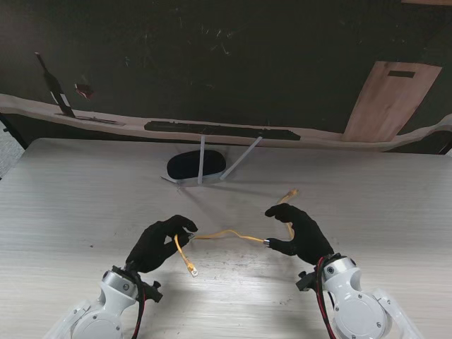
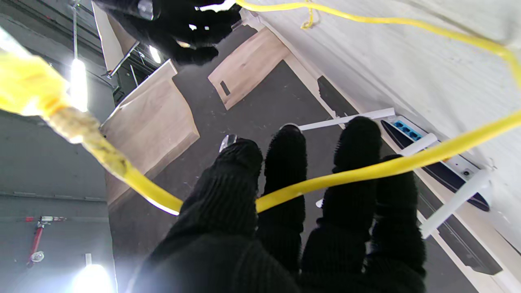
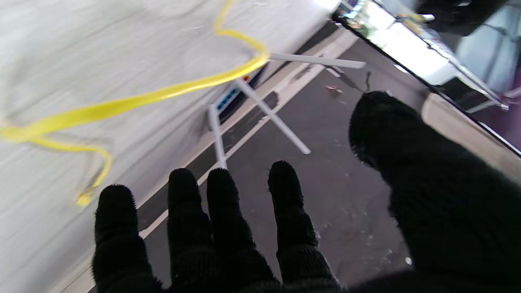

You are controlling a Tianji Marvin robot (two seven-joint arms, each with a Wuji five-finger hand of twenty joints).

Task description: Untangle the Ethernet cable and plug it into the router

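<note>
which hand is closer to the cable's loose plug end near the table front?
Left. The left hand holds the cable right beside the plug; the right hand is across the table, at the cable's far stretch.

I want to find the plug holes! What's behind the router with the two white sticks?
Behind the router you can see the table's far edge, a long pale wooden board and dark floor. Its blue plug holes sit on the side facing the hands. What lies under it is covered.
</note>
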